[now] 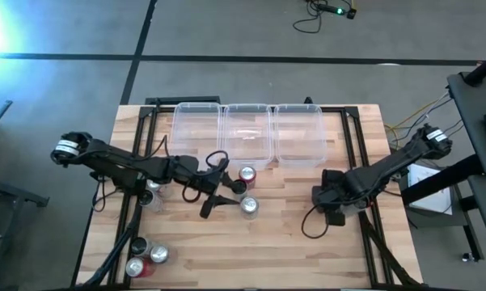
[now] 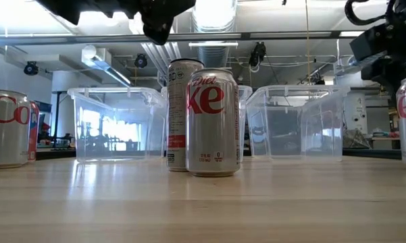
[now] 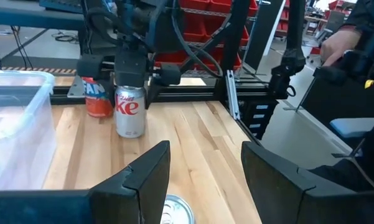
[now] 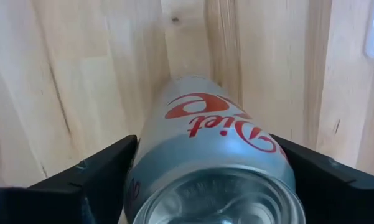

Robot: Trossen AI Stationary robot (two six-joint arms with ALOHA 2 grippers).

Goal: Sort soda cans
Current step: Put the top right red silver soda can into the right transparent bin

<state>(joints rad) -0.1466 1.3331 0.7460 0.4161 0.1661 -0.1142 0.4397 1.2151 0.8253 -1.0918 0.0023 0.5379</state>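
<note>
One silver can (image 4: 215, 162) sits between the right gripper (image 4: 215, 171)'s spread, not yet clamped fingers, and could tip if squeezed off-centre; left gripper (image 3: 205, 180) hangs open.

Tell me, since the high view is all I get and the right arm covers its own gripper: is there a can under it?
Observer: Yes. The right gripper is down over the top of a silver Diet Coke can, which stands upright on the table.
Operator: Anything next to that can?
Observer: An orange-red Fanta can stands right beside it.
Operator: Is the left gripper holding anything?
Observer: No. The left gripper is open with nothing between its fingers; another can's silver top shows just below them.
</note>
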